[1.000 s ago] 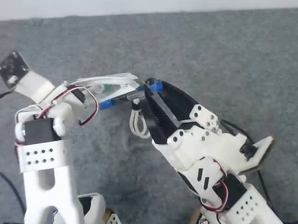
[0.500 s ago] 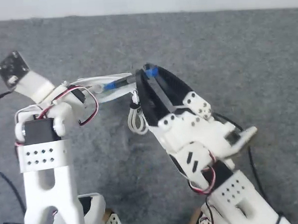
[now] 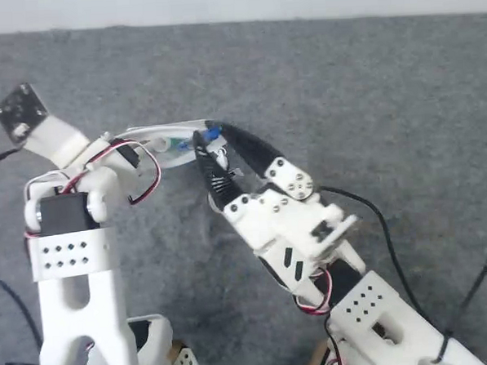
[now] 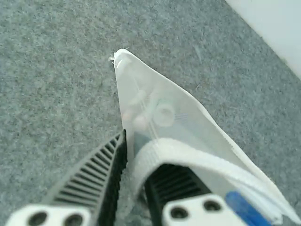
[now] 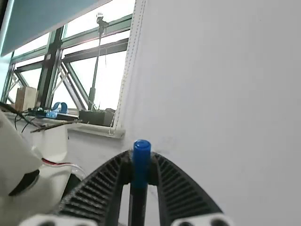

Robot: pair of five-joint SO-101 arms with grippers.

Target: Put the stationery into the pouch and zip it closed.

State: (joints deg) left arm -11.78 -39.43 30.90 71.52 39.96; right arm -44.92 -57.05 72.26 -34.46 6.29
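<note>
So the left gripper has the pouch by one edge. Its black ribbed jaws are pinching the thick white band along the pouch's rim, one jaw on each side. The pouch is a see-through whitish thing, and from the left wrist view it runs away from the jaws to a pointed corner out over the grey carpeted table. You can make out a few roundish, pale shapes through the fabric, but I honestly can't tell what they are. There's also a blue bit right at the pouch's rim, close to the jaws.

From the high view, the pouch sits in the left half of the table, about midway between the far edge and the near edge. It's just past the left arm.

The right gripper comes in from the near right side, with its tips right up against the open side of the pouch. Its jaws are clamped on a pen with a blue cap. The right wrist view shows that nicely: the pen with a blue cap stands straight up between the two black jaws of the right gripper, with the cap poking out past the tips. Behind it there's a white wall and a window.
</note>
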